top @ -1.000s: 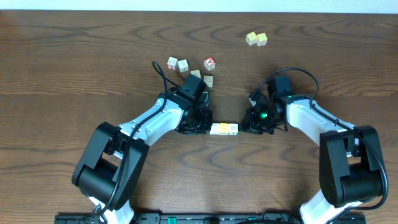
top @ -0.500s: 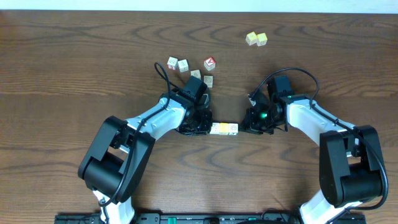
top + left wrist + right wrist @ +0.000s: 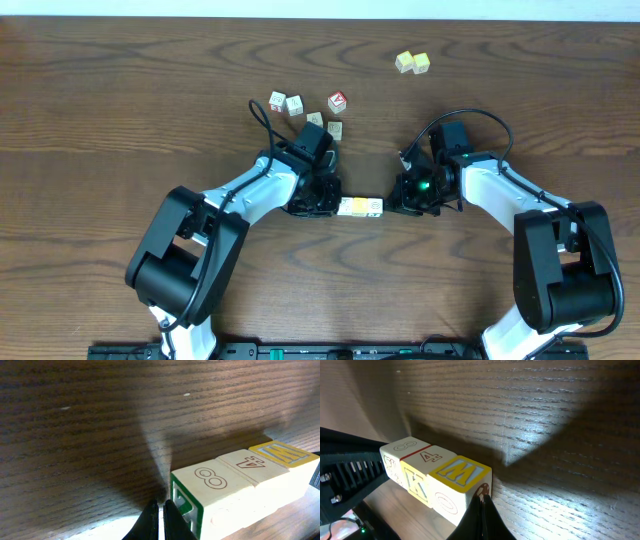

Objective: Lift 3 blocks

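Tightly rowed, 3 blocks (image 3: pixel 245 467) — 8, 4, yellow W — sit between left gripper (image 3: pixel 160 510) and right gripper (image 3: pixel 481 502), both pinched closed.

Left arm (image 3: pixel 245 190) only: vs 1 s ago its big black rear link (image 3: pixel 185 262) has swung right, closer to the 3 blocks (image 3: pixel 360 207), so the white forearm looks shorter & slightly flatter. The shift came in the first half sec.
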